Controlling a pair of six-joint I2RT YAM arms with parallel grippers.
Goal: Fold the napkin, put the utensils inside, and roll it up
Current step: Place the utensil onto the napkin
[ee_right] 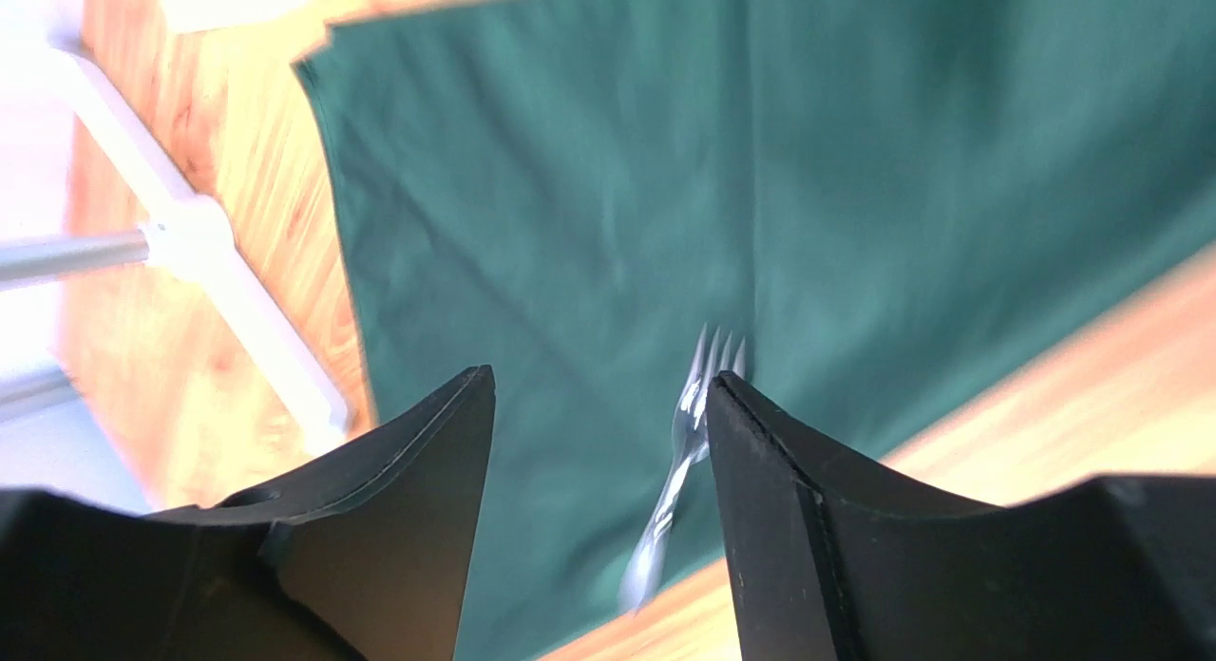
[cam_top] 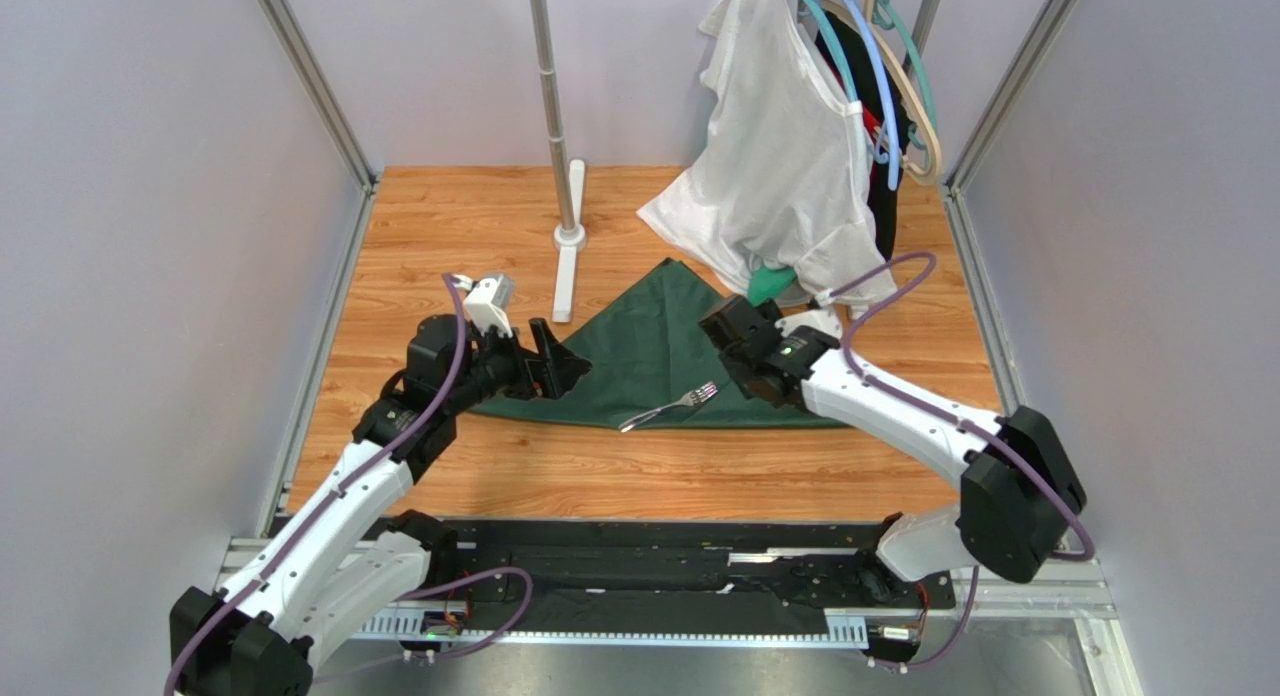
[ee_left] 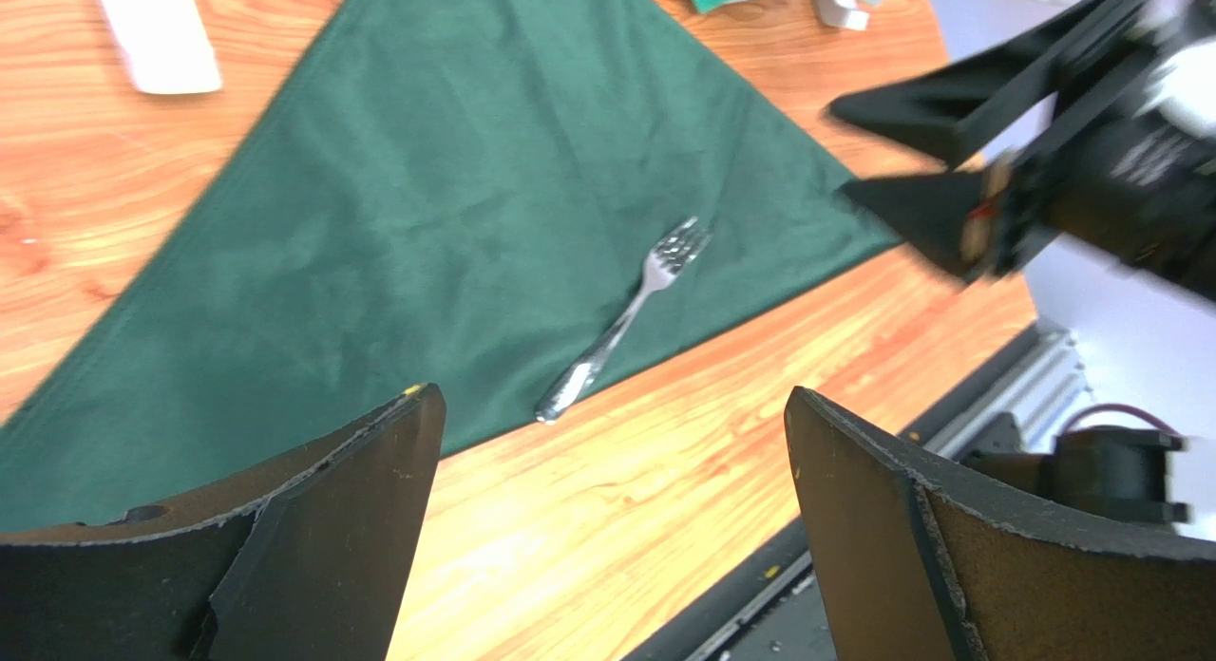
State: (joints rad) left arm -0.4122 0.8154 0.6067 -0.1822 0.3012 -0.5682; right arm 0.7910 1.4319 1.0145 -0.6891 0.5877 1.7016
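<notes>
The slim silver metal fork (ee_right: 692, 419) lies loose on the dark green triangular cloth napkin (cam_top: 646, 351), just ahead of the open, empty right end effector (ee_right: 600, 383). The left end effector (ee_left: 611, 398) stands wide open at the napkin's left corner.

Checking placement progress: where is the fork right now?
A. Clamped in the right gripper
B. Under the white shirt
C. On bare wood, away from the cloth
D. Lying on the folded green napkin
D: the fork lies loose on the napkin, by its near edge.
</notes>
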